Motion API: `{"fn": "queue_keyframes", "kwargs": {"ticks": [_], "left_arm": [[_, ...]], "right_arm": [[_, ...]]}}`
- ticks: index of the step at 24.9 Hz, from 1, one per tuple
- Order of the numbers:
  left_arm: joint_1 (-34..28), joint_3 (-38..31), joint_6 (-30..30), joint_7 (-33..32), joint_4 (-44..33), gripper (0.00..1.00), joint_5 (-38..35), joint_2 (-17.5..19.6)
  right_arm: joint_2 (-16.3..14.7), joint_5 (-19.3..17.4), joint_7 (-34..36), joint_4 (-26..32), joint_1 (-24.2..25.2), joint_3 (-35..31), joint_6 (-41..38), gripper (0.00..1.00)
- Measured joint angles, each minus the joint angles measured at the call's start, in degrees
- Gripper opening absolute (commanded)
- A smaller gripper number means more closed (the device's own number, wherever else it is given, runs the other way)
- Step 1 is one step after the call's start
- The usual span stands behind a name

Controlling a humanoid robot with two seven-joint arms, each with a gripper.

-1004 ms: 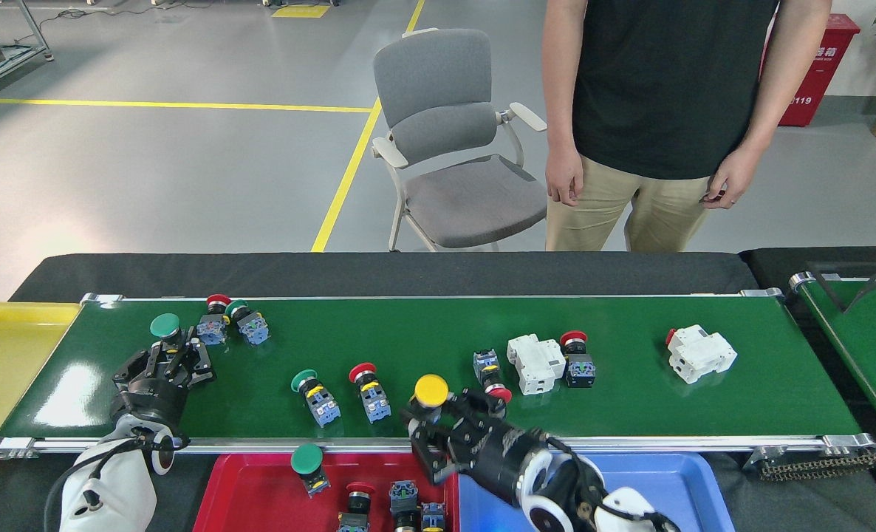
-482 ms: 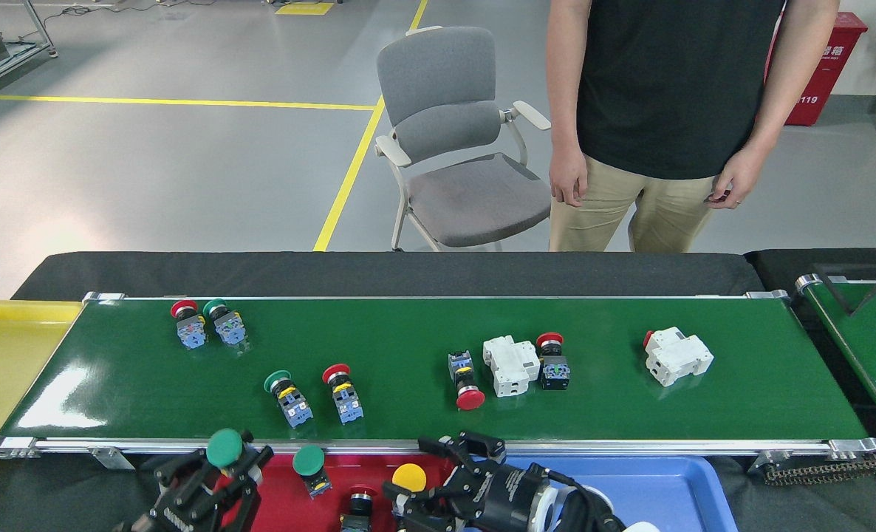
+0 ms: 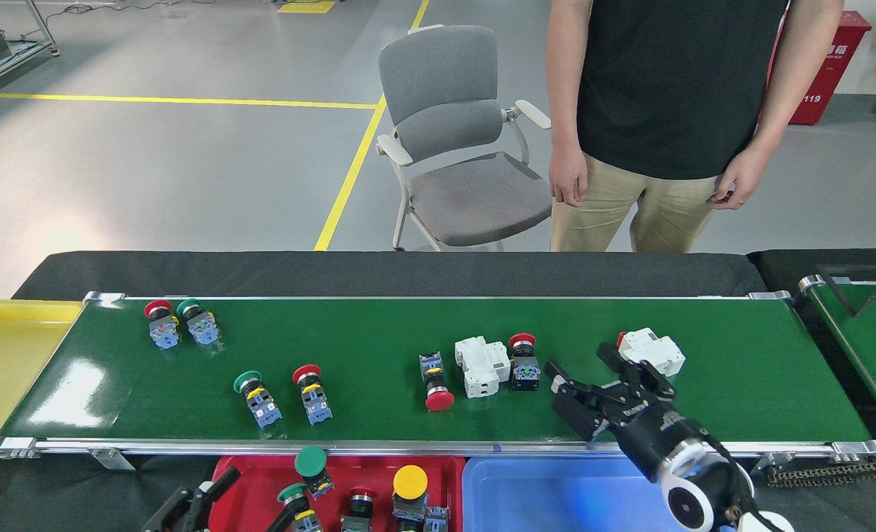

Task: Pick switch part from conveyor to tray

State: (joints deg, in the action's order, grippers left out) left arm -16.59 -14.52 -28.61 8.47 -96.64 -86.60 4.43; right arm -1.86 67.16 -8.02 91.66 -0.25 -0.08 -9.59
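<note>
My right gripper (image 3: pixel 599 377) hangs spread wide over the conveyor (image 3: pixel 379 336), pointing toward a red-capped switch part; the left gripper (image 3: pixel 202 496) by the red tray (image 3: pixel 240 473) looks spread too

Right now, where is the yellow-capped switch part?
In the head view, the yellow-capped switch part lies in the red tray, near its right end, beside the blue tray, just below the conveyor.
</note>
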Motion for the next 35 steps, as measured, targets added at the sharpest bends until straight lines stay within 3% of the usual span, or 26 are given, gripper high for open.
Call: {"fn": "queue_keyframes", "kwargs": {"ticks": [4,7,10,13,18,22,23,25,26,28,30,33,35], "left_arm": [[0.34,-0.39,6.0,-0.23,2.92,1.0,-0.11,0.66],[3.1,-0.41,6.68,-2.14,5.04,1.0,-0.09,0.68],[8.23,-0.41,6.81,-5.36,7.62,1.0,0.08,1.6],[12.71,-0.42,6.99,-7.32,11.61,1.0,0.09,2.33],[16.92,-0.23,7.08,-8.17,17.73,1.0,0.09,3.46],[20.11,-0.22,7.43,-8.28,22.3,0.98,0.09,4.61],[21.37,-0.22,7.52,-8.28,23.79,0.92,0.09,4.61],[23.63,-0.21,7.7,-8.3,26.3,0.59,0.09,4.63],[24.17,-0.18,7.77,-8.3,27.03,0.43,0.09,4.72],[24.25,-0.13,7.63,-8.32,27.77,0.4,0.1,4.84],[24.23,-0.12,7.4,-8.32,27.85,0.33,0.13,4.95],[24.1,-0.11,7.11,-8.44,27.88,0.13,0.14,5.0],[23.55,-0.34,5.16,-8.35,27.74,0.08,0.5,5.04]], "right_arm": [[-0.41,1.28,5.49,3.99,6.33,0.08,4.2,0.98],[0.44,3.99,6.19,4.35,5.99,2.32,5.19,0.98],[3.13,6.8,4.41,2.45,1.7,8.1,6.31,0.98],[4.94,8.98,2.23,-3.4,-4.34,14.53,8.96,0.98],[7.12,9.52,0.97,-15.93,-13.61,22.94,12.69,0.98],[10.62,9.29,0.73,-26.84,-20.49,26.07,14.58,0.94],[10.82,9.04,0.74,-28.96,-22.36,26.81,15.18,0.92],[10.82,7.07,0.83,-32.95,-25.27,29.91,15.85,0.79],[10.82,5.23,1.07,-34.66,-25.98,31.65,16.0,0.65],[10.81,2.21,1.23,-36.02,-27.45,33.46,16.2,0.37],[10.78,1.22,1.15,-36.31,-27.93,33.79,15.34,0.17],[10.71,0.66,0.74,-35.45,-27.86,33.81,11.62,0.13],[10.38,0.04,0.36,-31.08,-26.63,33.71,9.07,0.13]]}}
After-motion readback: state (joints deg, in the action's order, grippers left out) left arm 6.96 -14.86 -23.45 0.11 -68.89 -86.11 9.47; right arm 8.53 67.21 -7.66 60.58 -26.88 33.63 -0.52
